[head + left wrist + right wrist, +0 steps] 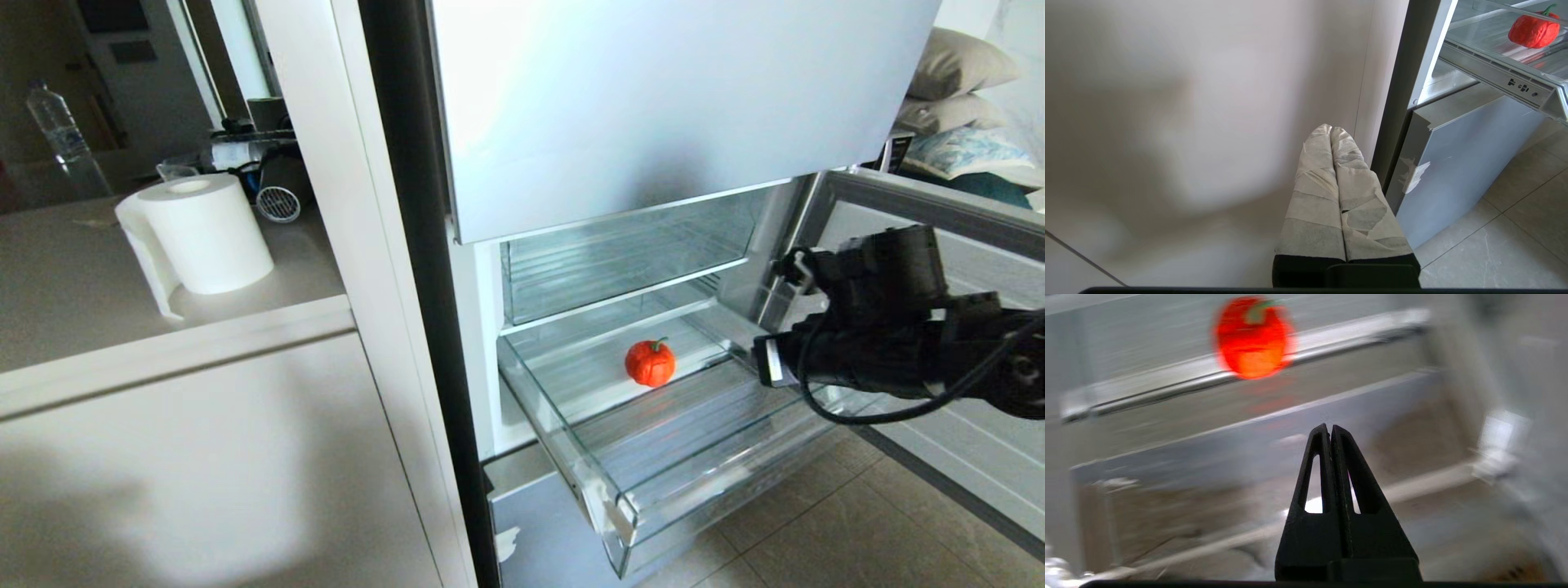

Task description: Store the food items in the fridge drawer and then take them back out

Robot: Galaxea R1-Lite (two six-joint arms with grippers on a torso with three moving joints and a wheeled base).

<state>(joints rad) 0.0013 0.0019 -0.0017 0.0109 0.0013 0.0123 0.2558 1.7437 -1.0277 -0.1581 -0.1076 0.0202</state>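
Fingers pressed flat together, the right end effector (1331,430) carries nothing and points across the pulled-out fridge drawer (653,490) from its right side, arm reaching in level. A red-orange food item (651,363) sits on the drawer's ribbed floor. Left end effector (1331,130), taped and closed, hangs beside the white cabinet (1188,122).

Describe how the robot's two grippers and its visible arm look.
The left gripper has two tapered fingers wrapped in pale grey-white tape over a black base. The right gripper has bare black plastic fingers, triangular with cut-out windows. The right arm is blocky matte black, with a black cable looping beneath it.
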